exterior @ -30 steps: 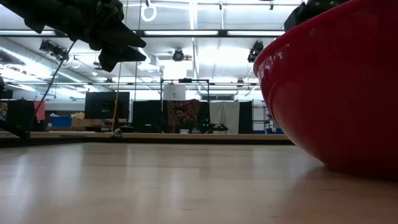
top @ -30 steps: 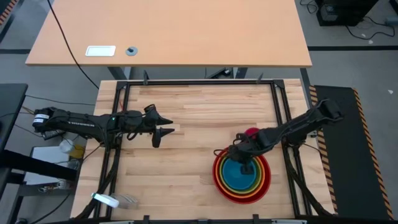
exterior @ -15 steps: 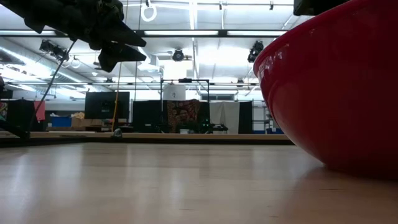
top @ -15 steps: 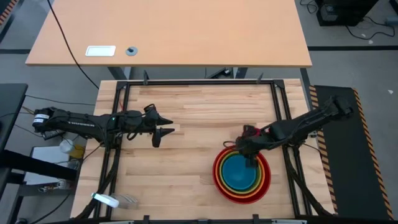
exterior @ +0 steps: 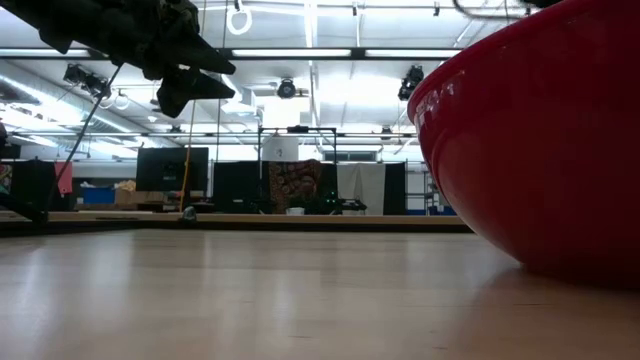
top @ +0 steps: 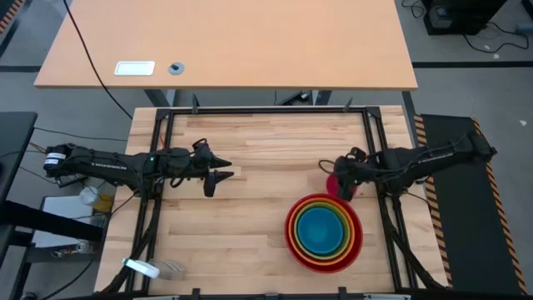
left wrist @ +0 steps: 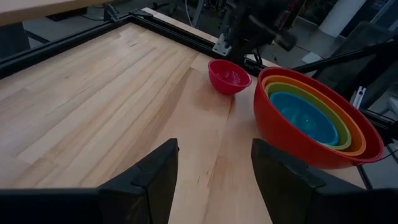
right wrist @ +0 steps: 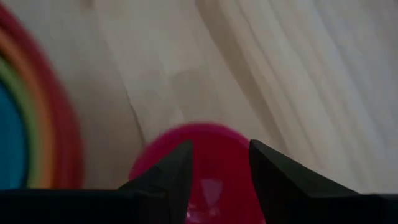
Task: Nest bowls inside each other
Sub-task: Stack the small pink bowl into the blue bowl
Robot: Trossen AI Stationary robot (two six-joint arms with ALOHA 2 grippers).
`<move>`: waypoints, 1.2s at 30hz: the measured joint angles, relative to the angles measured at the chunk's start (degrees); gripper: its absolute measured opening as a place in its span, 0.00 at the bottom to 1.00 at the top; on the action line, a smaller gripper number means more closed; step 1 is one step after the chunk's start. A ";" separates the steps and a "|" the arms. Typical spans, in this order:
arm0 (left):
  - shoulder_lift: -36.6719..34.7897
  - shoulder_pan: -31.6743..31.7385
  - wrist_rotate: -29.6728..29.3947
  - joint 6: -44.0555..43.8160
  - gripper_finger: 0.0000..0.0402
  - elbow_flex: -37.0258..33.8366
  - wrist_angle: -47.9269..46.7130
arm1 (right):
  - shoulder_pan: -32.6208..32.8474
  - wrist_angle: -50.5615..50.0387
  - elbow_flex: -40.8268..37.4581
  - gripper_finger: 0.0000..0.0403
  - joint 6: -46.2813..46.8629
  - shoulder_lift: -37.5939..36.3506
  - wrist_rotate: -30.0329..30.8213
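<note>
Right claw point(top: 343, 177) hangs over the table point(top: 250, 150), fingers point(right wrist: 168, 177) parted with a clear gap, nothing between them. Pink bowl point(top: 336, 187) sits directly beneath the claw, upright on the wood, partly covered by it from above; in the right wrist view the bowl point(right wrist: 205, 165) shows below and between the two fingertips, contact not discernible. Just beside the pink bowl, on the side away from the table's far edge, stands the stack: red bowl point(top: 293, 242) outermost, orange bowl point(top: 303, 206) in it, green bowl point(top: 297, 237) in that, blue bowl point(top: 322, 230) innermost. Pink bowl and red rim are close, touching or not I cannot tell. Left claw point(top: 218, 170) waits well apart from the right claw, across the table, held above the surface, its fingers point(left wrist: 152, 180) spread, empty. Low view: red bowl point(exterior: 540, 150) fills the near side, left claw point(exterior: 185, 70) overhead.
</note>
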 joint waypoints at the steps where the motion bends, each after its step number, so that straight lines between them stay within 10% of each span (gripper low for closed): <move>1: 0.00 0.00 0.01 0.00 0.51 0.00 0.00 | -1.26 0.22 -0.88 0.40 0.57 -0.42 -1.17; 19: 0.01 0.00 -0.01 -1.54 0.51 0.00 0.93 | -15.32 0.50 -5.79 0.46 2.26 0.21 -4.92; 36: 0.02 -0.04 -0.04 2.18 0.51 -0.02 -0.51 | -22.34 -16.50 10.99 0.48 -13.00 27.18 -11.82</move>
